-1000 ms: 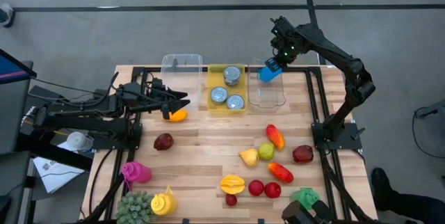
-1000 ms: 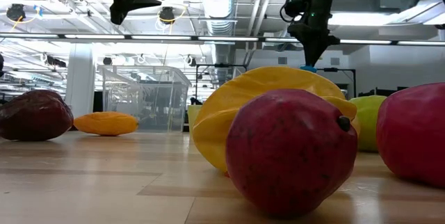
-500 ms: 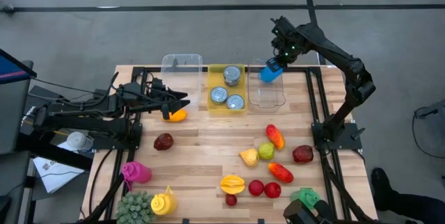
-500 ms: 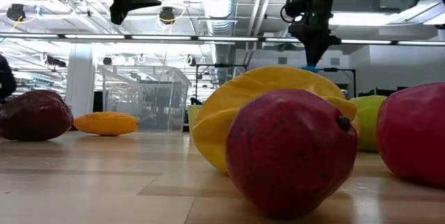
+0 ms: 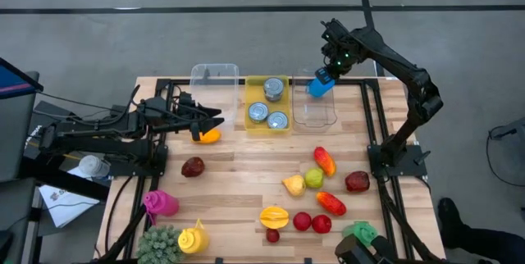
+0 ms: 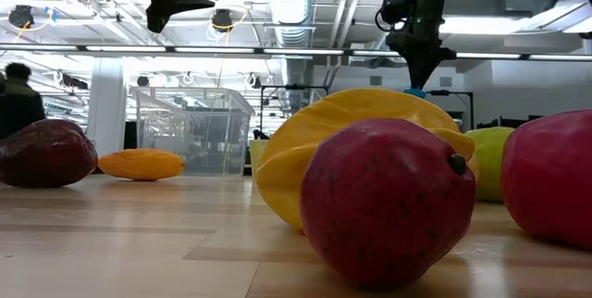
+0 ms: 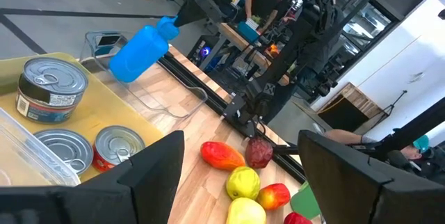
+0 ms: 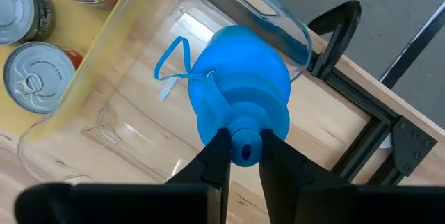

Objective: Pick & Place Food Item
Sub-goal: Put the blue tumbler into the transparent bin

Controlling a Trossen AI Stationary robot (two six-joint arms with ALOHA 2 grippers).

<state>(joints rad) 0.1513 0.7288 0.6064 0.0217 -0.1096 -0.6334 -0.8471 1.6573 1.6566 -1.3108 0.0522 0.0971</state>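
A blue toy bottle [image 5: 318, 87] hangs over the empty clear bin [image 5: 315, 110] at the table's far edge, with my right gripper [image 5: 328, 72] shut on it from above. In the right wrist view the bottle [image 8: 240, 88] hangs below the fingers, with the bin's floor [image 8: 132, 109] beneath it. My left gripper [image 5: 216, 120] stands open and level in the air at the table's left. It points toward the bins, above an orange mango [image 5: 209, 136] that lies on the wood, with nothing between its fingers [image 7: 156, 165]. My right gripper pinches the bottle's narrow neck [image 8: 243, 139] between its two fingers [image 8: 217, 156]. The fingers come from above, pointing steeply down. The bottle hangs below them, neck up and a little tilted, clear of the bin.
A yellow bin [image 5: 268, 120] holding three cans stands left of the clear one, and a second clear bin [image 5: 215, 79] left of that. Several toy fruits [image 5: 314, 178] lie at the near right. A dark red fruit [image 5: 193, 166] lies at the left. People move in the room behind.
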